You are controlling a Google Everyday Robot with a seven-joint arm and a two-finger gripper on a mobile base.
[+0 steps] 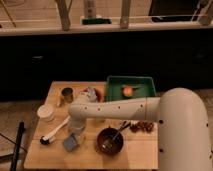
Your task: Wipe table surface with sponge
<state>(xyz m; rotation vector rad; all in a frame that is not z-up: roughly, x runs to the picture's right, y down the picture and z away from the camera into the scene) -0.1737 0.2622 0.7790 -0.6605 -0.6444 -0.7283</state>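
The sponge (71,142), a small grey-blue block, lies on the light tan table surface (140,150) near the front left. My white arm reaches in from the right across the table and bends down at the wrist. The gripper (75,134) hangs straight above the sponge, at or just over its top. The arm hides part of the middle of the tabletop.
A dark bowl (110,141) with a utensil sits right of the sponge. A white-handled brush (55,131) lies to its left, beside a white cup (46,112) and a metal can (66,95). A green tray (145,82) holding an orange fruit (128,91) stands at the back.
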